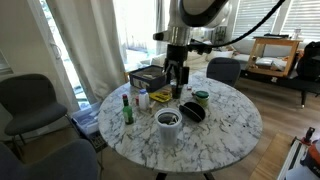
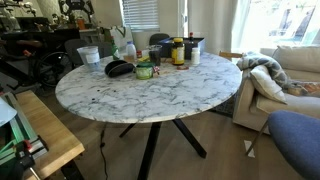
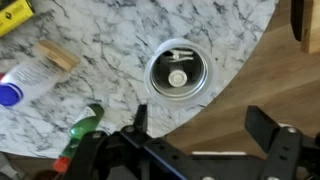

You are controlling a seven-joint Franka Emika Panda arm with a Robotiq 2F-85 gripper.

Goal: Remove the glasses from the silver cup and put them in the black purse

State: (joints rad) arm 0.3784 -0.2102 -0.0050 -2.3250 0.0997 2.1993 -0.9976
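Observation:
The silver cup [image 1: 168,127] stands near the table's front edge, with a dark shape at its mouth that may be the glasses [image 1: 168,117]. In the wrist view the cup [image 3: 177,73] is seen from above; its inside is dark with pale objects, and I cannot make out the glasses there. The black purse [image 1: 192,111] lies just beside the cup, low and flat; it also shows in an exterior view [image 2: 120,68] next to the cup [image 2: 89,58]. My gripper [image 1: 177,76] hangs above the table nearly over the cup. Its fingers [image 3: 200,125] are spread and empty.
A green-lidded jar [image 1: 202,98], a green bottle [image 1: 127,108] and a dark rectangular box [image 1: 150,76] share the round marble table [image 1: 225,135]. The wrist view shows the green bottle [image 3: 85,125], a blue-capped white tube [image 3: 25,80] and a wooden block [image 3: 58,55]. Chairs surround the table.

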